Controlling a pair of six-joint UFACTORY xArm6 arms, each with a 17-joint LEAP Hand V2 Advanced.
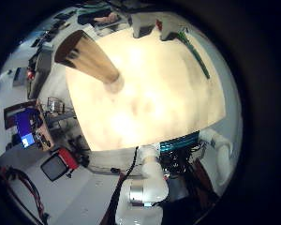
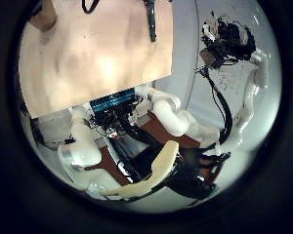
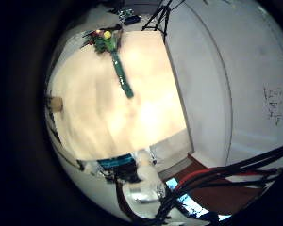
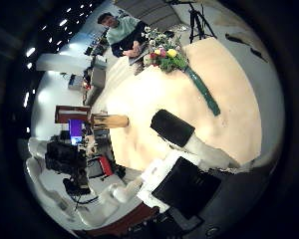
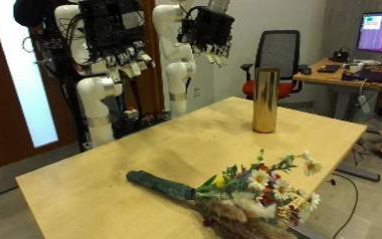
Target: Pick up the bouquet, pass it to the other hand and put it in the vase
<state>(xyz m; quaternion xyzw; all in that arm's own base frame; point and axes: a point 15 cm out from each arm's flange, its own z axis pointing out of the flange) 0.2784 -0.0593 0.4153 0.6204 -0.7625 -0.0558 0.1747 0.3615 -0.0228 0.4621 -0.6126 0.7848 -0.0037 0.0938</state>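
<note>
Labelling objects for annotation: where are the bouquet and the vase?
bouquet (image 5: pixel 231 192), outside view, where the wrapped stems meet the blooms.
vase (image 5: pixel 266 100), outside view, middle of its gold body.

No readable text, label, number or sign showed in any view. The whiteboard (image 3: pixel 276 104) bore faint marks too small to read, and the monitor (image 5: pixel 381 32) showed nothing legible.

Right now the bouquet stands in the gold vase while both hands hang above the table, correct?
Not quite. The outside view shows the bouquet lying on the table, apart from the upright gold vase. Both hands, left and right, do hang above.
</note>
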